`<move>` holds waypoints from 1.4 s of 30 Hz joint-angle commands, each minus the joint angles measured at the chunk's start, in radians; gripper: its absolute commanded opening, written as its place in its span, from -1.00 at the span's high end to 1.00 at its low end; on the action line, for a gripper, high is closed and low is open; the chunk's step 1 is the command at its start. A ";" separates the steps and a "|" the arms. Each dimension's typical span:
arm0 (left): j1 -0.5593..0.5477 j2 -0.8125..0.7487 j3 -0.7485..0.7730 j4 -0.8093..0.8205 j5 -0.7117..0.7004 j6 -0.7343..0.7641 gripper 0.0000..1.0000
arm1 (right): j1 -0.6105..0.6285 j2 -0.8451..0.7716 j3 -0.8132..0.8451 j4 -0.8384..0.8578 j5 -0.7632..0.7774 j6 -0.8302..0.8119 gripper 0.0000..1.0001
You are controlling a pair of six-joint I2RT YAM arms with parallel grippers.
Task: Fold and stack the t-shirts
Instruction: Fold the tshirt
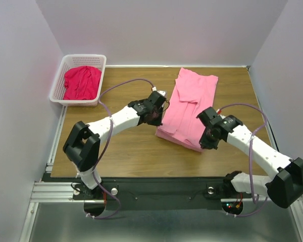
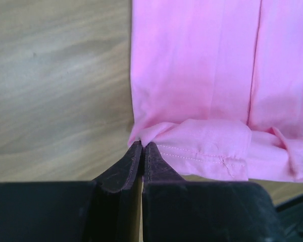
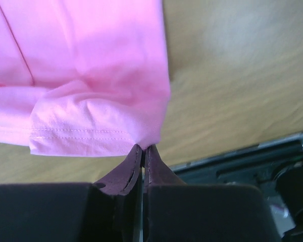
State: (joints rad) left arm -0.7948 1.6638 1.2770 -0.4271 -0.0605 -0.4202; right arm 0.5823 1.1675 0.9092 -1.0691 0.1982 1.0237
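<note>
Centre of frame: pink tee (image 1: 189, 106), part folded, on surface (image 1: 116, 151).
Upper left: red tee (image 1: 82, 82) in basket (image 1: 59, 83).
Left hand (image 2: 143, 146): closed, pinching pink hem corner.
Right hand (image 3: 143, 147): closed on other corner.
Handling: likely soft, light, limp; grip hem corners.
</note>
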 commanded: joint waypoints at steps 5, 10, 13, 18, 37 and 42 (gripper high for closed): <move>0.071 0.146 0.248 -0.007 -0.047 0.076 1.00 | -0.239 0.134 0.164 0.149 0.027 -0.339 0.99; 0.104 0.272 0.394 -0.007 -0.019 0.126 1.00 | -0.291 0.251 0.238 0.224 -0.011 -0.405 0.99; 0.123 0.321 0.456 0.022 -0.013 0.155 1.00 | -0.314 0.293 0.266 0.265 -0.006 -0.421 0.99; 0.144 0.395 0.550 0.045 0.033 0.185 1.00 | -0.348 0.345 0.303 0.288 0.003 -0.438 0.99; 0.157 0.491 0.588 0.203 0.079 0.253 1.00 | -0.411 0.400 0.281 0.403 0.066 -0.485 0.99; 0.167 0.508 0.584 0.232 0.079 0.248 1.00 | -0.412 0.422 0.278 0.429 0.084 -0.497 0.99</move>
State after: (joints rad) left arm -0.6434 2.1822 1.8336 -0.2569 0.0231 -0.1879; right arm 0.1818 1.5803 1.1755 -0.6937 0.2306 0.5495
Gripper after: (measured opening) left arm 0.124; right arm 0.035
